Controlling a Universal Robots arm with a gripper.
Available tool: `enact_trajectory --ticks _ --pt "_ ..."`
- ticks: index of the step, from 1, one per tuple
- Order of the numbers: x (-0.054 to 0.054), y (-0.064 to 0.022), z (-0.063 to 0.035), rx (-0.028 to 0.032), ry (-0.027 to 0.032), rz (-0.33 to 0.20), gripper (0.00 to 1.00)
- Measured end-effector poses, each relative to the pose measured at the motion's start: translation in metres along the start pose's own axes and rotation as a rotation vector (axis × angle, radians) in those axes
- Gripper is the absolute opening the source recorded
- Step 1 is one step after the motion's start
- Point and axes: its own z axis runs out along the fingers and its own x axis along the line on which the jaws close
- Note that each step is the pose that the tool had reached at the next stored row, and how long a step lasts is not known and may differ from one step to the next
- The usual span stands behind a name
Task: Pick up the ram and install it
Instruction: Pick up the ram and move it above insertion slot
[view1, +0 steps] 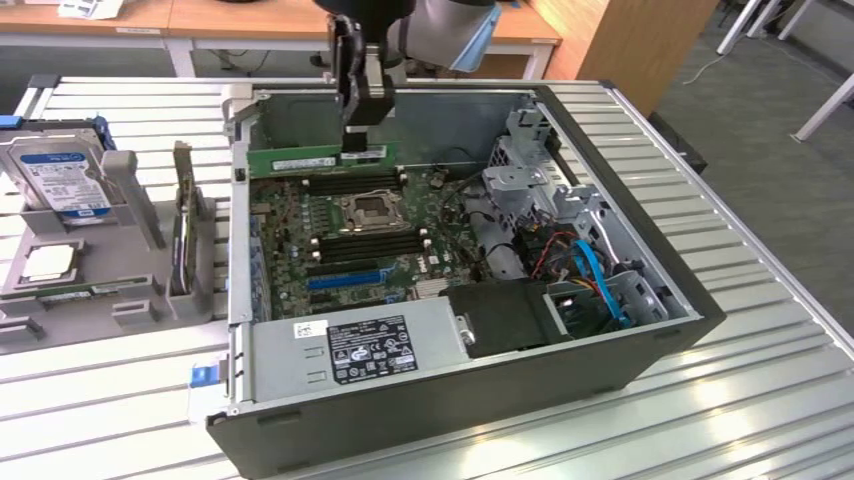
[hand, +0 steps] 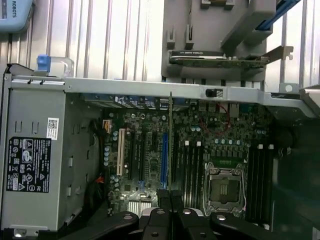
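Right by the camera, the claw (hand: 170, 195) is squeezed almost shut on the ram (hand: 171, 140). It holds the thin green stick by one end.

In the exterior view the ram hangs inside the computer case (view1: 667, 300). It is over the green board (view1: 334, 255), just above the far black slots (view1: 350, 183). I think it is not in a slot yet, so this is the carrying part. Putting it in needs the stick straight over one slot, then a firm push down.

Inside the case there is also a grey power box (view1: 360, 350), a chip holder (view1: 370, 210) and blue cables (view1: 597, 275). Beside the case, a grey tray (view1: 134, 305) holds a hard drive (view1: 60, 180) and a card (view1: 183, 215) standing up.
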Motion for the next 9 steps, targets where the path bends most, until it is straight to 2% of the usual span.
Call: enact_trajectory --ticks 9 --pt "0.001 -0.0231 -0.0007 0.0000 0.0000 0.000 0.12"
